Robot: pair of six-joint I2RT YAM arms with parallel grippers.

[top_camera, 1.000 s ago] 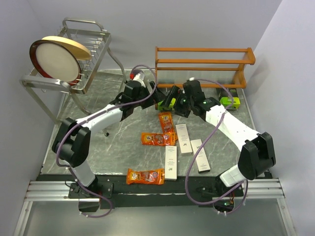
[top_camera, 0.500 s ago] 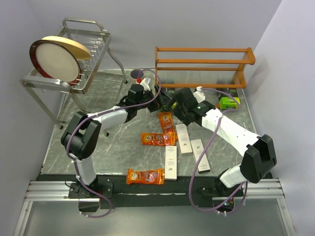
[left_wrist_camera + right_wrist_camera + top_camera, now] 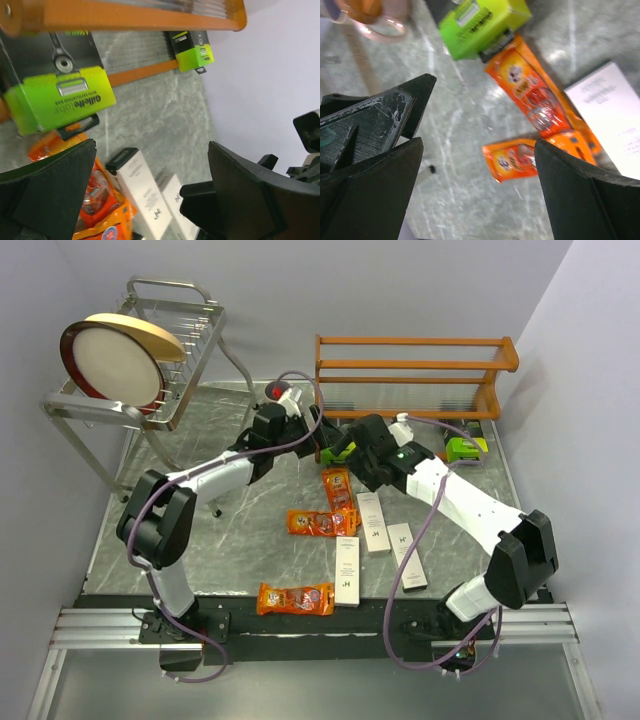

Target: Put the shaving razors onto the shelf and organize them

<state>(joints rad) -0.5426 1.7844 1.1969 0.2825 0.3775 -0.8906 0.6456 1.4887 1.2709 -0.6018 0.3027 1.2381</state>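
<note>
From above, the left arm (image 3: 215,477) and right arm (image 3: 452,487) cover most of the green pack (image 3: 345,448) between them, and the mug (image 3: 281,392) shows only part of its rim. In the left wrist view the shelf rail (image 3: 125,17) is blurred and cropped at the top, the white boxes (image 3: 141,192) run off the bottom, and a finger (image 3: 50,195) hides part of an orange packet (image 3: 102,197).

Shaving razors (image 3: 347,572) scattered flat before upright orange-brown shelf (image 3: 415,365).

Lime-green-and-black pack (image 3: 60,100) beyond the left jaws; orange packets (image 3: 535,100), white box (image 3: 612,117) ahead of the right jaws; grey marbled table (image 3: 240,530); orange-brown shelf (image 3: 410,365).
</note>
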